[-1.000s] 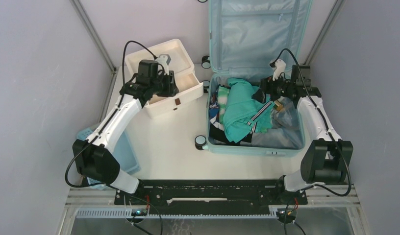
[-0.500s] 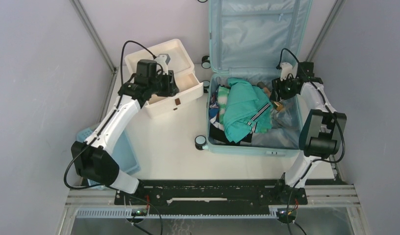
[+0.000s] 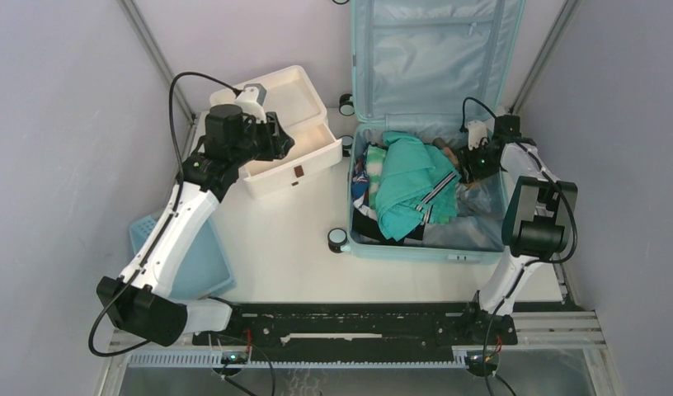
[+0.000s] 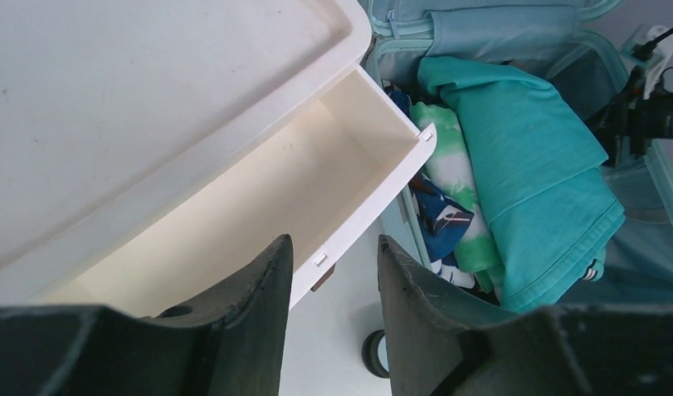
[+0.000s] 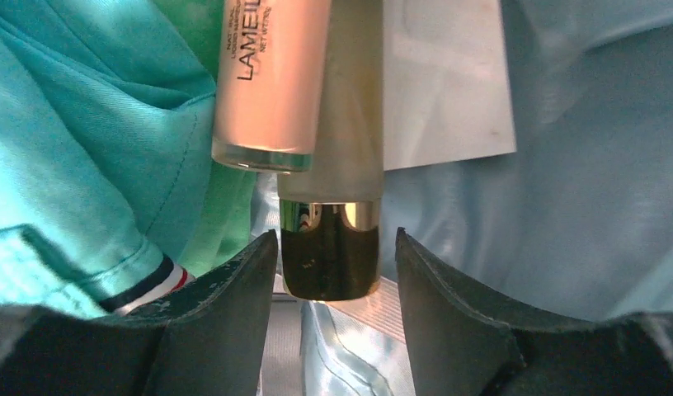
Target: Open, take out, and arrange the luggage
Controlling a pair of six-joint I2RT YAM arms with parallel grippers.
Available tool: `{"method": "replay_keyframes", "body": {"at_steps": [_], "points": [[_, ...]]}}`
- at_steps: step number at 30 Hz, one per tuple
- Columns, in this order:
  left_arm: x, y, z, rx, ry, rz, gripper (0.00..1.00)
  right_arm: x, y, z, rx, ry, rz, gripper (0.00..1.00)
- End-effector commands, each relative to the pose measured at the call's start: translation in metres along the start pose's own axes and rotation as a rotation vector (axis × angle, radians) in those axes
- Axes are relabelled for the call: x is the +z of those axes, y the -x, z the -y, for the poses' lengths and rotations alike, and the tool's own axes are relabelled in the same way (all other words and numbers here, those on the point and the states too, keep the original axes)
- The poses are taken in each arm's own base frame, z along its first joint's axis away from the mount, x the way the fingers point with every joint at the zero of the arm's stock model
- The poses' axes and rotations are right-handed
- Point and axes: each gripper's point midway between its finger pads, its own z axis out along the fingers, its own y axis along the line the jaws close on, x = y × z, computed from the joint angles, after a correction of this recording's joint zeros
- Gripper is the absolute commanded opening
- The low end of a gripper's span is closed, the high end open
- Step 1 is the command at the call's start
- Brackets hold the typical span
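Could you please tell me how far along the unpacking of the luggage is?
Done: the luggage stands open. In hand: the right end effector straddles the dark cap of a cosmetic bottle, grip unclear; the left end effector hovers open above the pulled-out drawer. Left: the teal garment and other clothing, not yet taken out.

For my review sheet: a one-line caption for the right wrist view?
Right gripper straddles a dark-capped frosted bottle beside a pink tube inside the luggage.

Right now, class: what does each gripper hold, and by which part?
Left gripper: nothing. Right gripper straddles the bottle at its dark cap; whether it grips yet cannot be told.
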Motion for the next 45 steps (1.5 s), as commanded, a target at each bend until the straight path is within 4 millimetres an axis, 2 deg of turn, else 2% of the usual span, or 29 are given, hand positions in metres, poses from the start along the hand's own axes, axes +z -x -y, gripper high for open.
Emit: {"method": "replay_keyframes", "body": {"at_steps": [1, 4, 5, 7, 9, 11, 15, 18, 25, 29, 34, 38, 42, 45], "points": [[-0.008, 0.012, 0.003, -0.027, -0.011, 0.068, 0.47, 0.014, -0.006, 0.005, -0.036, -0.018, -0.014, 0.62], [-0.012, 0.017, 0.008, -0.04, -0.034, 0.094, 0.48, 0.021, -0.005, 0.006, -0.051, -0.016, -0.021, 0.58], [-0.013, 0.019, 0.01, -0.046, -0.04, 0.105, 0.48, 0.023, -0.006, 0.005, -0.057, -0.005, -0.035, 0.53], [-0.016, 0.023, 0.014, -0.058, -0.063, 0.129, 0.49, 0.024, -0.005, 0.005, -0.047, 0.018, -0.052, 0.37], [-0.018, 0.028, 0.02, -0.077, -0.092, 0.153, 0.51, 0.017, -0.001, 0.006, -0.035, 0.03, -0.035, 0.25], [-0.02, 0.034, 0.028, -0.117, -0.132, 0.184, 0.56, 0.002, 0.005, 0.009, -0.028, 0.033, 0.004, 0.16], [-0.021, 0.048, 0.051, -0.232, -0.267, 0.275, 0.65, -0.044, 0.025, 0.006, -0.018, 0.067, 0.107, 0.04], [-0.022, 0.065, 0.07, -0.305, -0.375, 0.344, 0.69, -0.075, 0.036, -0.002, -0.013, 0.098, 0.173, 0.01], [-0.013, 0.081, 0.11, -0.418, -0.534, 0.393, 0.76, -0.13, 0.05, -0.025, 0.047, 0.156, 0.289, 0.0], [0.003, 0.075, 0.133, -0.489, -0.602, 0.361, 0.76, -0.157, 0.055, -0.027, 0.086, 0.16, 0.353, 0.0], [0.019, 0.066, 0.153, -0.512, -0.652, 0.309, 0.76, -0.17, 0.055, -0.039, 0.113, 0.211, 0.375, 0.0], [0.023, 0.057, 0.174, -0.361, -0.687, 0.273, 0.77, -0.193, 0.074, -0.047, 0.13, 0.243, 0.444, 0.0], [0.023, 0.042, 0.194, -0.07, -0.728, 0.285, 0.78, -0.22, 0.096, -0.057, 0.112, 0.269, 0.516, 0.0], [0.027, 0.032, 0.202, 0.179, -0.743, 0.325, 0.84, -0.241, 0.113, -0.063, 0.085, 0.278, 0.578, 0.0]]}}
